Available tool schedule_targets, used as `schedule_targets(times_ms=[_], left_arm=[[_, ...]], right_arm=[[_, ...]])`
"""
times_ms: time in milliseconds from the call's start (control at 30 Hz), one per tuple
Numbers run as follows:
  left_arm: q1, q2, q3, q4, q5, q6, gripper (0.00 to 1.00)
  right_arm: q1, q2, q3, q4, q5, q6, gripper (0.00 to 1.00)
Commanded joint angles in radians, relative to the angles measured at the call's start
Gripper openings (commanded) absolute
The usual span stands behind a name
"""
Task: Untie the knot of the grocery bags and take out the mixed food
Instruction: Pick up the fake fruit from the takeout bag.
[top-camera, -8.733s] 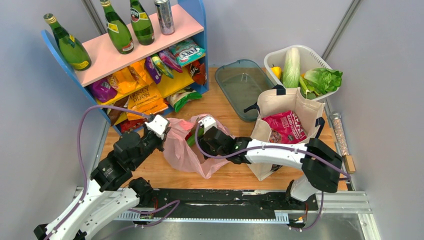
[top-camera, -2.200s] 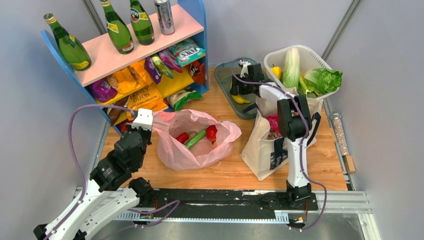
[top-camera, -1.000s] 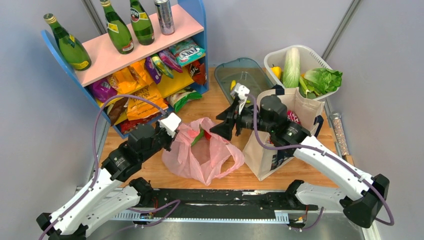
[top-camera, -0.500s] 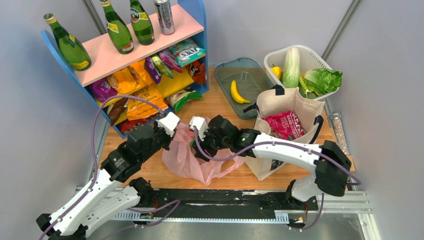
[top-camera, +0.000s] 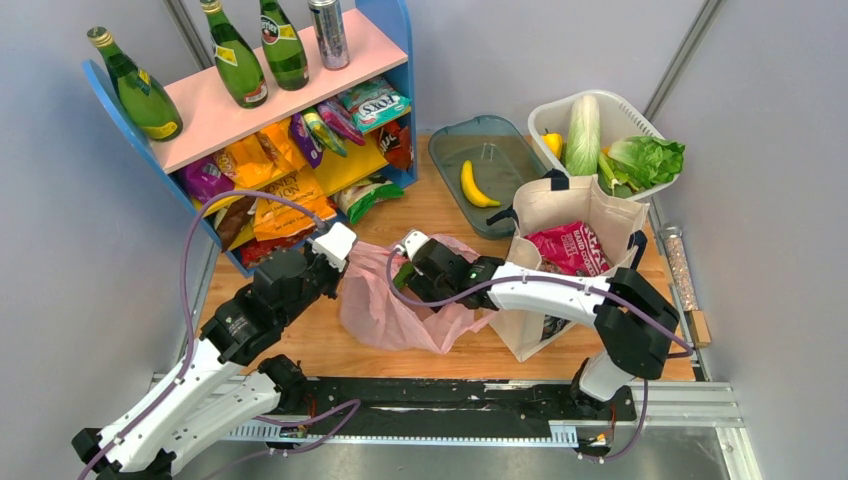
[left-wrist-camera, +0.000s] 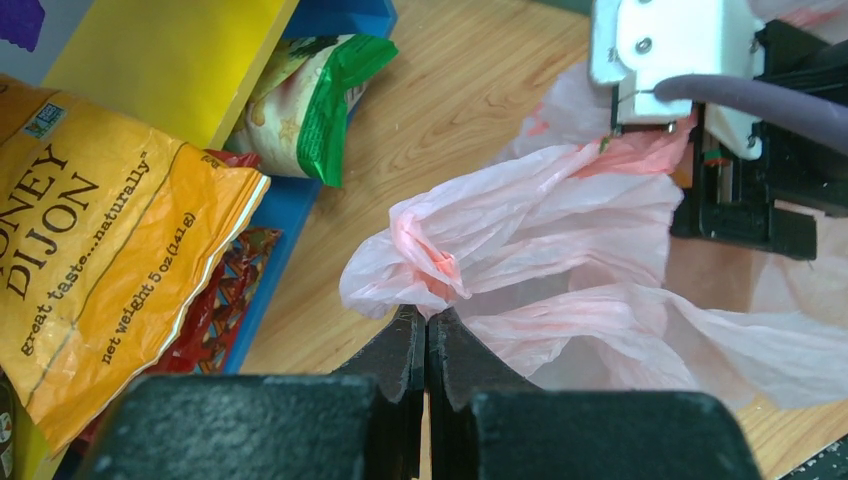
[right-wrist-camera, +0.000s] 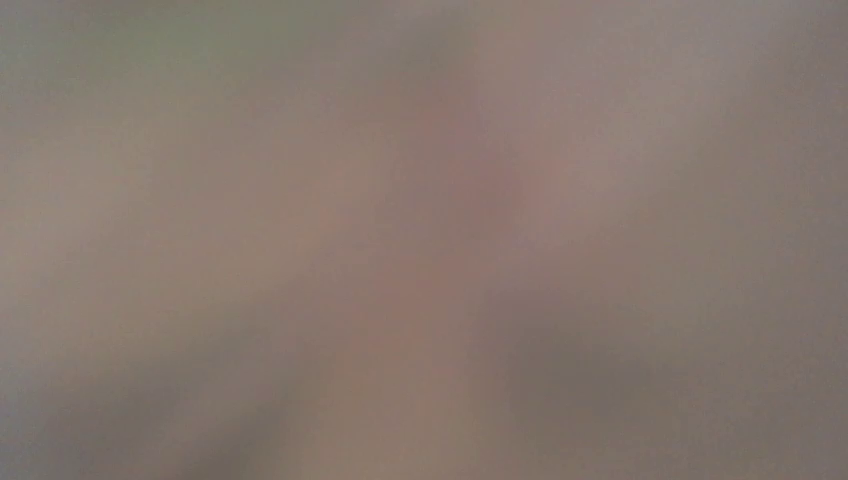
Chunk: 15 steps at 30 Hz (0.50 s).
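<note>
Bottles (top-camera: 236, 62), can (top-camera: 328, 33) — blue shelf (top-camera: 399, 35)

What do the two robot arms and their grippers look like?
The left arm and the right arm are alike: white tube-like links between bulky black joints. A purple cable runs in loops along each. The left gripper has two black fingers that taper to thin tips. A white block with small screws sits on the right wrist.
</note>
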Motion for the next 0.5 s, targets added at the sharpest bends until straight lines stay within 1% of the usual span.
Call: schedule_targets(times_ms=[0,133,233,300,333,467], left_arm=[[0.004,-0.004,0.032,0.004,-0.029,-0.007,0.0],[0.004,0.001,0.032,0.004,-0.029,-0.007,0.0],[0.004,0.001,0.032,0.004,-0.031,-0.007,0.0],[0.004,0.003,0.032,0.005,-0.028,-0.007,0.0],[0.004,0.005,0.032,0.004,-0.024,-0.007,0.0],[0.004,0.012,0.032,0.007,0.018,-0.006,0.0]], right_arm=[[-0.008,-0.058,-0.007,-0.106,0.155,0.056,0.66],[-0.008,-0.063,-0.004,-0.157,0.227,0.068,0.7],[-0.01,-0.073,-0.01,-0.159,0.255,0.082,0.73],[-0.018,-0.089,-0.016,-0.12,0.216,0.087,0.73],[-0.021,-0.102,-0.022,-0.085,0.17,0.088,0.72],[-0.024,-0.148,-0.044,0.099,0.001,0.109,0.63]])
